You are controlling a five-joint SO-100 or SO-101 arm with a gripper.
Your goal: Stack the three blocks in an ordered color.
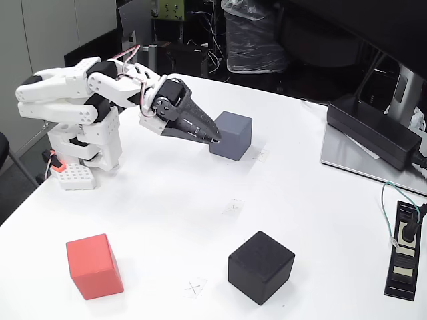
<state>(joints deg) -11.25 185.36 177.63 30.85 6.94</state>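
In the fixed view, the gripper [215, 140] hovers in front of the grey block, jaws narrow; it should open wider and straddle the block squarely before closing.

Fixed view: high front corner, angled down across white table [300, 167], arm [73, 100] far left, moderately near.
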